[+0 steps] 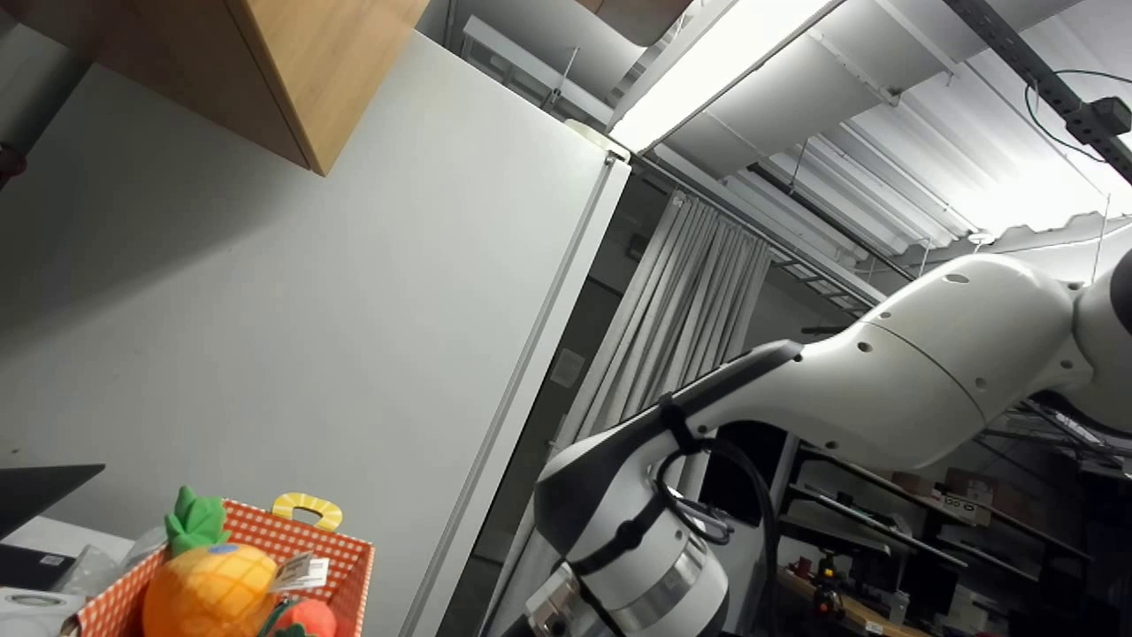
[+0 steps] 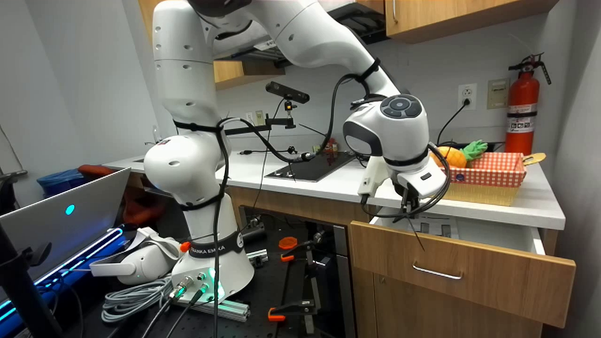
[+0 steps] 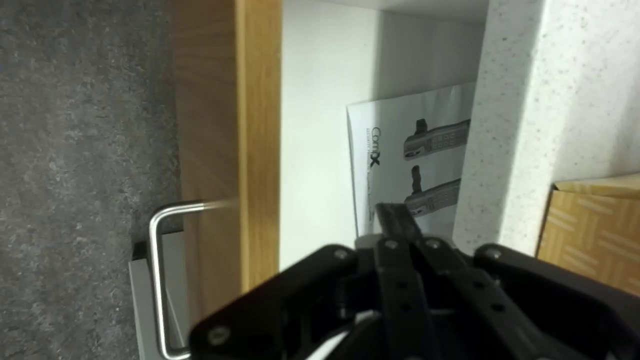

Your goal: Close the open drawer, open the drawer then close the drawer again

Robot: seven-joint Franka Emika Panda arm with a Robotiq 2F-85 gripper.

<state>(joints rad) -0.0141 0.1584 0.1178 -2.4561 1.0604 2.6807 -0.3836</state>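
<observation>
The drawer (image 2: 462,270) stands pulled well out from under the counter in an exterior view, its metal handle (image 2: 437,272) on the wooden front. From the wrist view, the drawer's front edge (image 3: 260,130) runs down the left of the white interior, with the handle (image 3: 156,280) farther left, away from the fingers. My gripper (image 3: 393,212) is shut, its fingertips together with nothing between them. It points down over the drawer's interior, between the front panel and the counter edge. How deep the tips reach is unclear. The gripper (image 2: 410,209) is partly hidden by cables.
A printed sheet (image 3: 385,150) lies inside the drawer. The white counter (image 3: 505,150) overhangs the drawer's back part. On it, a red checked basket (image 2: 493,169) holds soft toys, near a fire extinguisher (image 2: 522,108). Loose cables (image 2: 443,192) hang around the wrist.
</observation>
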